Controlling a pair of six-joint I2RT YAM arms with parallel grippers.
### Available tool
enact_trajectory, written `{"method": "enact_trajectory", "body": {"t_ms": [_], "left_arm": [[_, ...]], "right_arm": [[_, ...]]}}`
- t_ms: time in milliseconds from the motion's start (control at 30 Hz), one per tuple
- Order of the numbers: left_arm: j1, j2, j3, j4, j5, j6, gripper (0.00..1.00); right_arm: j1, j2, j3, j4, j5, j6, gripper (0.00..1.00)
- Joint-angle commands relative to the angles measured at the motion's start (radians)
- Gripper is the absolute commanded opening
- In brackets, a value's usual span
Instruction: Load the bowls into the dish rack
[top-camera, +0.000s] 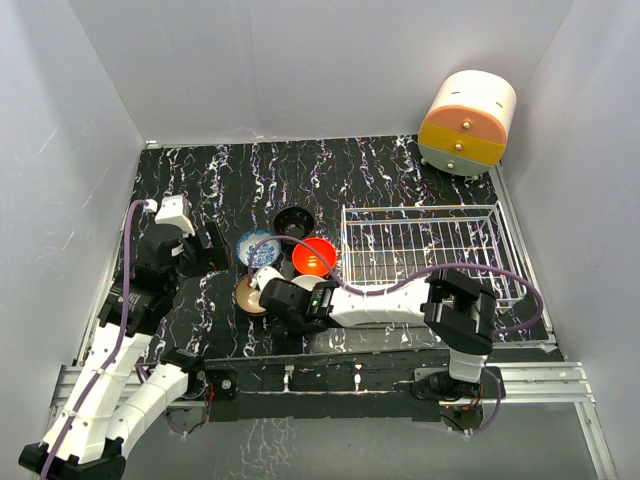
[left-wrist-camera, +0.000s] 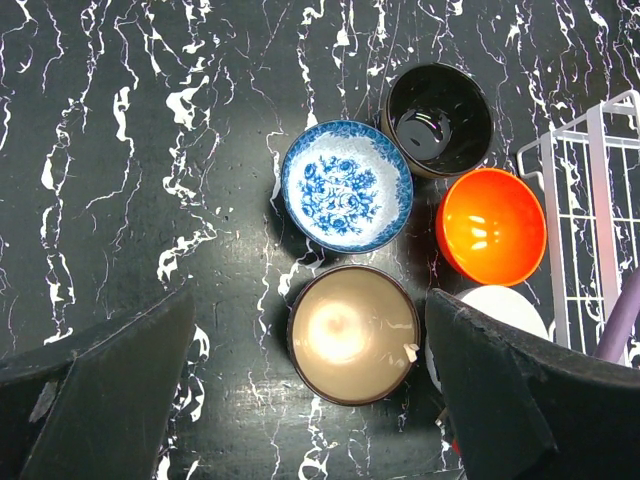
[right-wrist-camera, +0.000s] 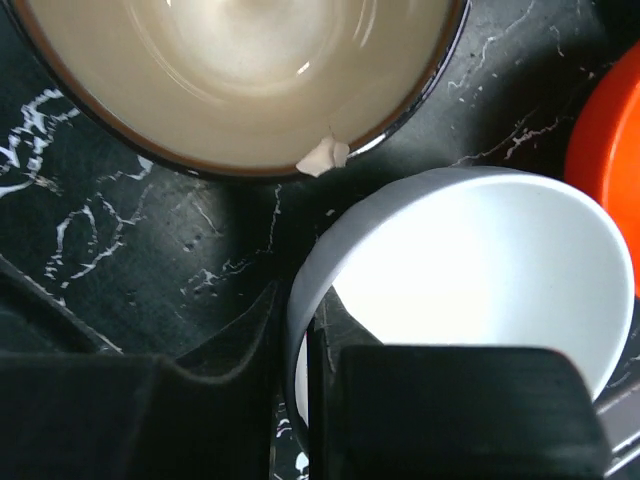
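Five bowls sit clustered left of the wire dish rack (top-camera: 420, 245): black (top-camera: 295, 220), blue-and-white (top-camera: 257, 244), red-orange (top-camera: 316, 257), tan-gold (top-camera: 248, 296) and white (top-camera: 306, 283). My right gripper (right-wrist-camera: 300, 322) is shut on the white bowl (right-wrist-camera: 470, 270), one finger outside its left rim and one inside; in the top view the right gripper (top-camera: 272, 290) reaches far left. My left gripper (left-wrist-camera: 310, 400) is open and empty, hovering over bare table left of the bowls. Its view also shows the blue-and-white (left-wrist-camera: 347, 187), black (left-wrist-camera: 437, 120) and red-orange (left-wrist-camera: 492, 225) bowls. The rack holds no bowls.
A round cream-and-orange drawer cabinet (top-camera: 466, 122) stands at the back right, behind the rack. The rack's left edge (left-wrist-camera: 590, 200) lies just right of the red-orange bowl. White walls enclose the black marbled table (top-camera: 220, 180). A purple cable loops over the right arm.
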Motion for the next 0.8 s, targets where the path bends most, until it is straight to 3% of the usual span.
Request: {"method": "enact_trajectory", "body": {"t_ms": [0, 133, 367, 567, 667, 767], "left_arm": [[-0.004, -0.011, -0.009, -0.018, -0.018, -0.002, 0.97], [-0.003, -0.018, -0.008, -0.021, -0.025, -0.004, 0.97], [-0.003, -0.022, -0.003, -0.021, -0.038, -0.003, 0.97], [-0.003, -0.019, -0.013, -0.01, -0.029, -0.007, 0.97], [-0.003, -0.015, -0.009, -0.004, -0.024, -0.007, 0.97], [-0.004, -0.009, -0.002, -0.001, -0.017, -0.003, 0.97]], "right_arm": [[0.011, -0.007, 0.041, 0.014, -0.005, 0.02, 0.08], [0.036, -0.064, 0.082, -0.02, -0.073, 0.037, 0.08], [0.039, -0.322, 0.083, 0.062, -0.27, 0.078, 0.08], [0.018, -0.486, 0.112, 0.101, -0.233, 0.092, 0.08], [-0.084, -0.541, 0.101, 0.112, -0.261, 0.097, 0.08], [-0.291, -0.617, 0.029, 0.191, -0.426, 0.148, 0.08]]}}
